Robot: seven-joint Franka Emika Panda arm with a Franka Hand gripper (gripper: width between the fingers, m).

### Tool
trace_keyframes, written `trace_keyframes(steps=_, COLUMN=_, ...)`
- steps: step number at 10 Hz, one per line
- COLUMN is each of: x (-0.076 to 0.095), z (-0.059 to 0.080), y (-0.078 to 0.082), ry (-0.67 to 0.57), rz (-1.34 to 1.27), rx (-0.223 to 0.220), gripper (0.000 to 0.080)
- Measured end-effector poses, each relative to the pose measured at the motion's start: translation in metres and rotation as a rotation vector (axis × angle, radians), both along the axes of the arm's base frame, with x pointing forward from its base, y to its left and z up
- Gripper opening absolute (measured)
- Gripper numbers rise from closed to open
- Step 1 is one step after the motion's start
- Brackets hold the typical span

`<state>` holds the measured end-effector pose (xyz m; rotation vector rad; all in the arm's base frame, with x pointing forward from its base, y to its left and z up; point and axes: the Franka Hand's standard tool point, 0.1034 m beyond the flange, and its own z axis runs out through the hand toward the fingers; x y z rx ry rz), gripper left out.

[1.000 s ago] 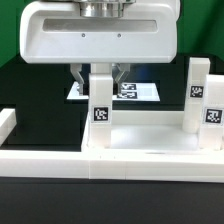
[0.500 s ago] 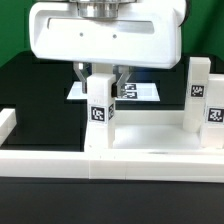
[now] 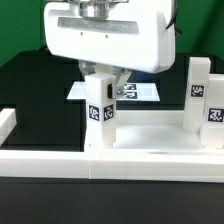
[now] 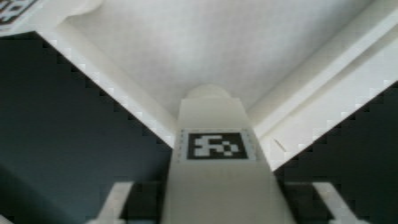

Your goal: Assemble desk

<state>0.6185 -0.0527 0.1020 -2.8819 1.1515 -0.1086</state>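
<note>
Black table [image 3: 30, 90] stretches behind the white parts, with the marker board [image 3: 140, 92] lying flat toward the back. On the tray-like tabletop [image 3: 150, 140] a square leg [image 3: 99, 112] stands upright near the corner at the exterior view's left, its long axis vertical and straight under the gripper [image 3: 100, 75], whose fingers flank its upper end and appear clenched on it. Two more legs [image 3: 204, 98] stand upright at the exterior view's right, well apart from the held one. In the wrist view the leg [image 4: 219, 150] points down into the tabletop's corner [image 4: 214, 60]. Whether its foot is seated in a socket is hidden, but a finger can be seen against the leg's side.
</note>
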Motion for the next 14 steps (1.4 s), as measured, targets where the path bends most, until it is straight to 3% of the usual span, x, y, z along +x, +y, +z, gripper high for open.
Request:
trace_keyframes(steps=1, x=-0.0001, z=-0.0002, y=0.0001, ry=0.000, rz=0.005, rx=0.000, gripper=0.0362)
trace_keyframes(steps=2, x=-0.0001, z=-0.0002, y=-0.0002, ry=0.000, rz=0.041, rx=-0.004, gripper=0.0362)
trace_keyframes(steps=3, x=-0.0001, z=-0.0003, y=-0.0006, ry=0.001, rz=0.077, rx=-0.007, gripper=0.0549)
trace_keyframes(steps=4, x=0.0002, z=0.0000, y=-0.0008, ry=0.001, rz=0.159, rx=-0.016, gripper=0.0629)
trace_keyframes(steps=14, x=0.0002, z=-0.0005, y=-0.0027, ry=0.002, rz=0.979, rx=-0.087, gripper=0.0649)
